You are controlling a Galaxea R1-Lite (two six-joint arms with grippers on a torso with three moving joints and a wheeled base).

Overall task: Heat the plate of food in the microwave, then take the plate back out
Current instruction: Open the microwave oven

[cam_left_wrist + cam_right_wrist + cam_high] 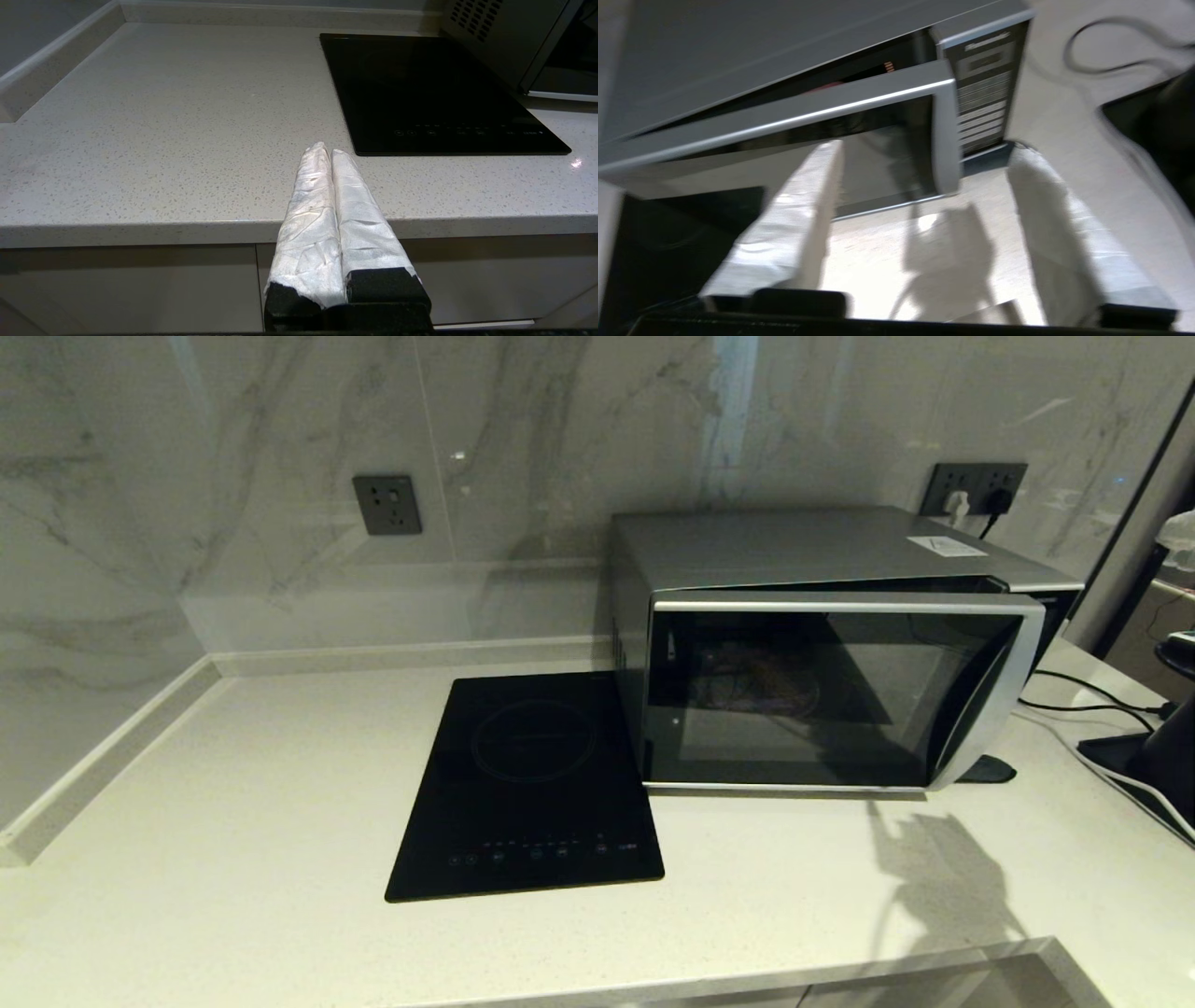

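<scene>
The silver microwave (794,551) stands at the back right of the counter, and its dark glass door (822,700) hangs slightly ajar. Through the glass, the plate of food (761,686) shows dimly inside. In the right wrist view a few orange-lit slots (888,66) peek through the gap above the door (878,135), beside the black button panel (983,98). My right gripper (924,147) is open in front of the door's handle side, above the counter, with nothing between its fingers. My left gripper (327,148) is shut and empty, parked at the counter's front edge.
A flat black induction cooktop (532,784) lies just left of the microwave. Cables (1083,709) and a black object (1158,756) sit at the right. Wall sockets (386,504) are behind. The counter's front edge (747,980) runs below.
</scene>
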